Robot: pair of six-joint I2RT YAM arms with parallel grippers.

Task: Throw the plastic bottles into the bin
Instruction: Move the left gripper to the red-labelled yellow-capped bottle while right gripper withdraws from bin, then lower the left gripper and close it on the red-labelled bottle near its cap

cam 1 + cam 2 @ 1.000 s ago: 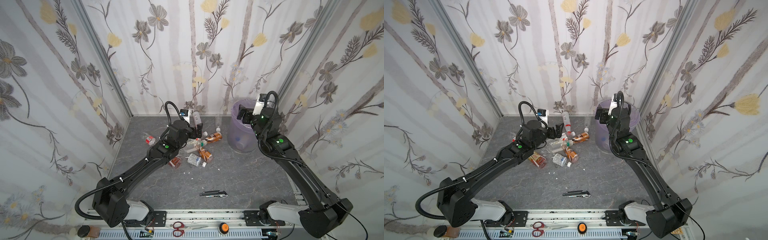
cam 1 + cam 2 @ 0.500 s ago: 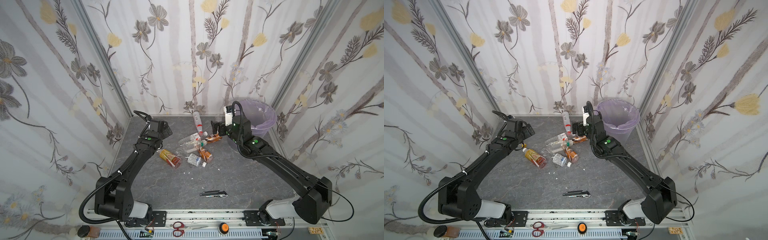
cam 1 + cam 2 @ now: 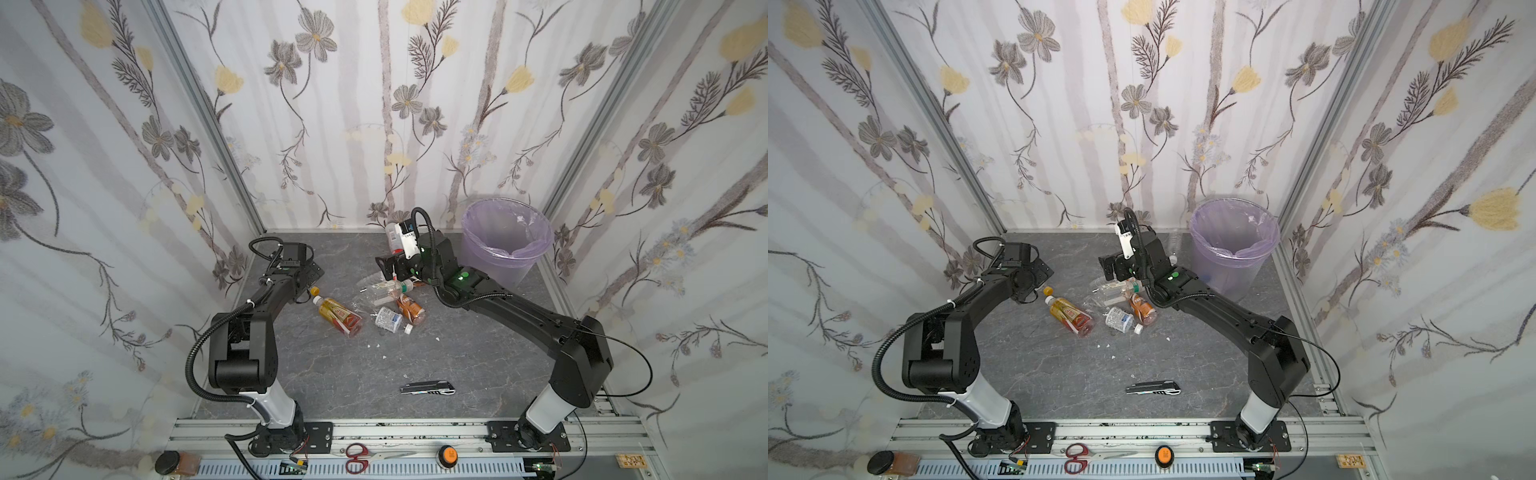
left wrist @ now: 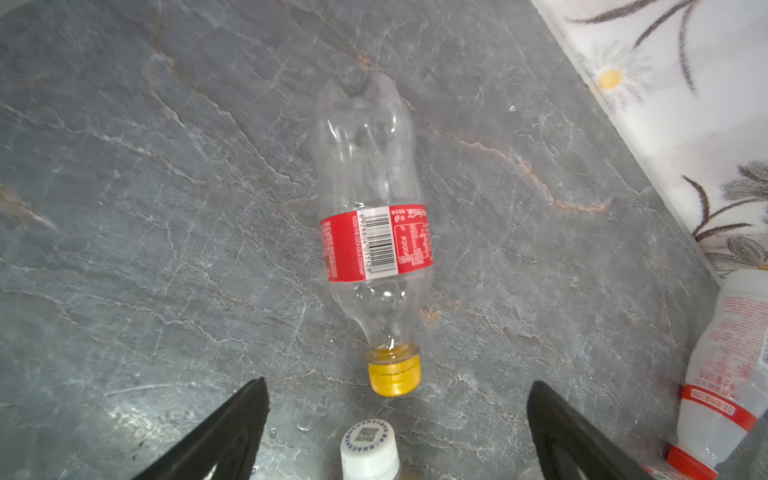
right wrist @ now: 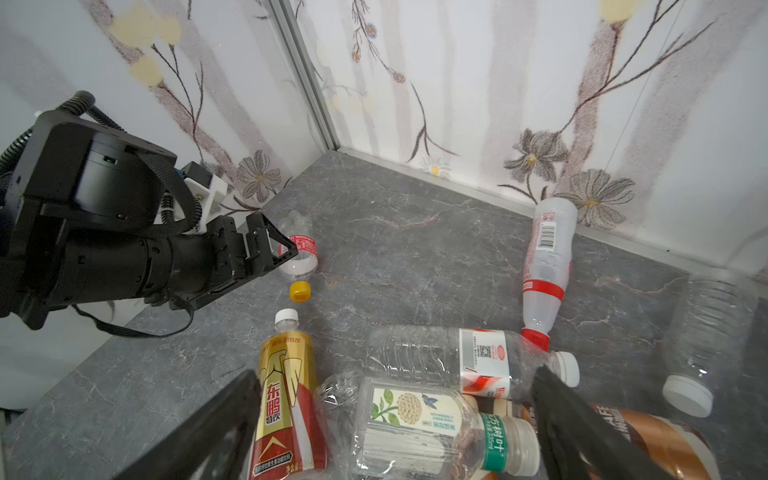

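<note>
left gripper [image 4: 397, 382] and right gripper [image 5: 397, 372] gape wide, empty. bottle [image 4: 374, 208] at ten o'clock seems light, crushable; pinch its middle.

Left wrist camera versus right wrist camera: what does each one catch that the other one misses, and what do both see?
Only the left wrist view shows the barcode on the red-labelled bottle. Only the right wrist view shows the green-capped bottle, the brown bottle and the left arm from outside. Both show that red-labelled bottle lying flat with its yellow cap, the white bottle with a red cap, and the white cap of the gold-labelled bottle.
</note>
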